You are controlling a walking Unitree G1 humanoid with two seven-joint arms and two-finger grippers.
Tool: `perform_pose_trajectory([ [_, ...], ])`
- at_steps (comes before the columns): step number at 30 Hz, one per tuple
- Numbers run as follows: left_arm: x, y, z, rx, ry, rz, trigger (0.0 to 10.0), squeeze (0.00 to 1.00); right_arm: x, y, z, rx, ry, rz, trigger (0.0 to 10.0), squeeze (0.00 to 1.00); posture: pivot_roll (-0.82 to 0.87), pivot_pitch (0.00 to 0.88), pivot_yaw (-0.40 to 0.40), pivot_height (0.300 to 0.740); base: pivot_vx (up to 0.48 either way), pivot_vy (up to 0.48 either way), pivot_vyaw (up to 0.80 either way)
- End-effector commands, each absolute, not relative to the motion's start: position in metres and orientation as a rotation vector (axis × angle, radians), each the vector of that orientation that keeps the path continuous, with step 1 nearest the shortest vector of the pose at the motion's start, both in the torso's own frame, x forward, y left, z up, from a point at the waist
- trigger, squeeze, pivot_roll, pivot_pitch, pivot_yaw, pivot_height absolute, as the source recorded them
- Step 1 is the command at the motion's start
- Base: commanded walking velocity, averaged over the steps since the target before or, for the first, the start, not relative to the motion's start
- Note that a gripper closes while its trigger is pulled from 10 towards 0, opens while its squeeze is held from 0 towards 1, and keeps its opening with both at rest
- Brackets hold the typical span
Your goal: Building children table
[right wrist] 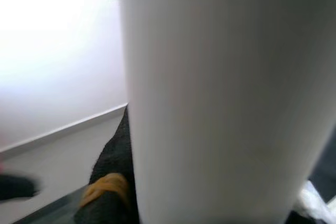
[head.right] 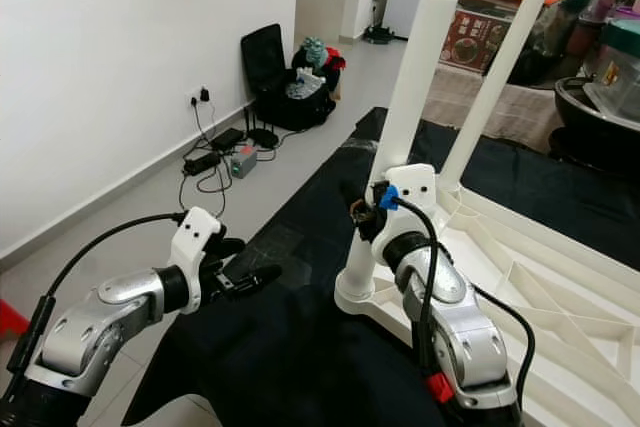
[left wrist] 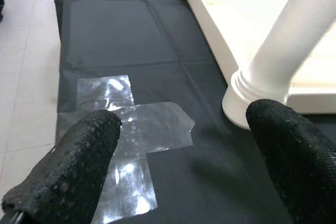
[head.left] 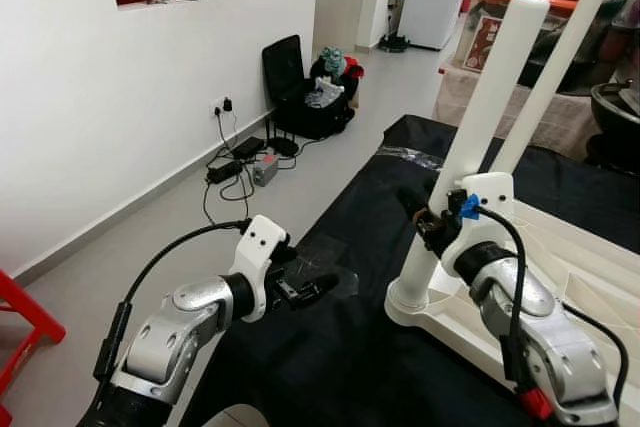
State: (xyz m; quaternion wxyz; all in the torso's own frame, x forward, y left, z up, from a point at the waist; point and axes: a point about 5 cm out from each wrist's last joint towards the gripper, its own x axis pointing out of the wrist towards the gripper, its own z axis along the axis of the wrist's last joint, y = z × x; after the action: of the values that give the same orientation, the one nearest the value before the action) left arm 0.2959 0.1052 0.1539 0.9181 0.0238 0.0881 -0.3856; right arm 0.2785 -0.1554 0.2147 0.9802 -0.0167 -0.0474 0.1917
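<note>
Table top [head.left: 590, 277], white, lies upside down on black sheet [head.left: 340, 347] over a table, two legs upright. Right claw [head.left: 425, 215] is clenched around near leg [head.left: 480, 117]. Left claw [head.left: 312, 287] hangs released above sheet, beside that leg.

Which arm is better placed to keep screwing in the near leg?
Right. The right gripper is already at the near leg, low on it above its socket. The left gripper hovers open over the black sheet, apart from it.
</note>
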Motion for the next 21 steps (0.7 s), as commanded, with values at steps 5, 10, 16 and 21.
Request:
perform_pose_trajectory([
  [5, 0.295, 0.103, 0.15, 0.046, 0.191, -0.8, 10.0, 0.0, 0.264, -0.133, 0.223, 0.017, -0.14, 0.645, 10.0, 1.0, 0.07, 0.0, -0.088, 0.74, 0.0, 0.0, 0.0],
  [10, 0.295, 0.104, 0.15, 0.046, 0.192, -0.798, 10.0, 0.0, 0.257, -0.128, 0.229, 0.031, -0.168, 0.752, 10.0, 1.0, 0.07, 0.0, -0.091, 0.74, 0.0, 0.0, 0.0],
  [16, 0.294, 0.104, 0.15, 0.046, 0.191, -0.798, 10.0, 0.0, 0.245, -0.122, 0.23, 0.039, -0.168, 0.905, 10.0, 1.0, 0.07, 0.0, -0.091, 0.74, 0.0, 0.0, 0.0],
  [21, 0.295, 0.104, 0.151, 0.046, 0.189, -0.797, 10.0, 0.0, 0.243, -0.121, 0.23, 0.04, -0.157, 0.999, 10.0, 1.0, 0.08, 0.0, -0.097, 0.74, 0.0, 0.0, 0.0],
])
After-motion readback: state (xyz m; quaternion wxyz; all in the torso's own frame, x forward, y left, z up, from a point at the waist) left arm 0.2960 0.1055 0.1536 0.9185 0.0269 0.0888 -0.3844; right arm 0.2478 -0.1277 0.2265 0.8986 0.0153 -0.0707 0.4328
